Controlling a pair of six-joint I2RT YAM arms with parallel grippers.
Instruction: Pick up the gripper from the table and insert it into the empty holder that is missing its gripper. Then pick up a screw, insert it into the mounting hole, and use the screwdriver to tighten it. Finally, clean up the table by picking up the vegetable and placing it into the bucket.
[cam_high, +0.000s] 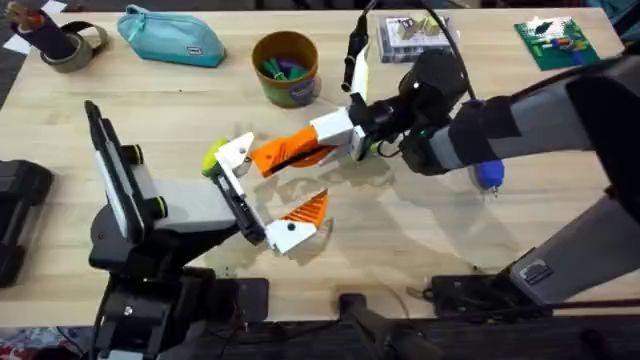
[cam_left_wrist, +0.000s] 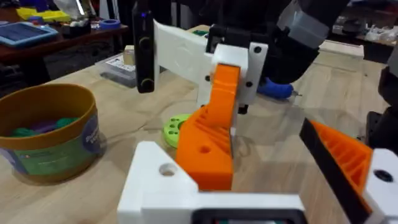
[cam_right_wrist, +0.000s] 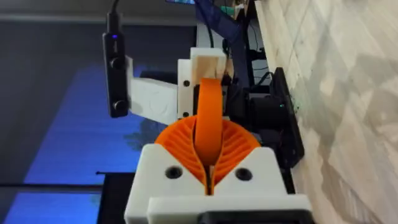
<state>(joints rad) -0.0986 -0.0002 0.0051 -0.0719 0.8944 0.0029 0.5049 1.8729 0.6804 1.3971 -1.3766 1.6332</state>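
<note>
My right gripper (cam_high: 330, 138) (cam_right_wrist: 208, 140) is shut on the gripper, an orange finger (cam_high: 288, 153) (cam_left_wrist: 208, 134) (cam_right_wrist: 208, 109). It holds the finger level, with the far end against the white holder (cam_high: 236, 154) (cam_left_wrist: 158, 180) on my left arm's jaw. My left gripper (cam_high: 268, 190) stands open, its ribbed orange wedge (cam_high: 305, 210) (cam_left_wrist: 345, 155) well apart from the holder. A yellow-green vegetable (cam_high: 211, 160) (cam_left_wrist: 173, 127) lies on the table just beyond the holder. The blue screwdriver (cam_high: 488, 177) (cam_left_wrist: 273, 89) lies under my right arm. The ochre bucket (cam_high: 286, 68) (cam_left_wrist: 50, 134) holds coloured items.
A teal pouch (cam_high: 170, 38) and a tape roll (cam_high: 70, 45) sit at the back left. A clear box (cam_high: 410, 35) and a green board (cam_high: 555, 42) lie at the back right. Bare wood lies in front of my right arm.
</note>
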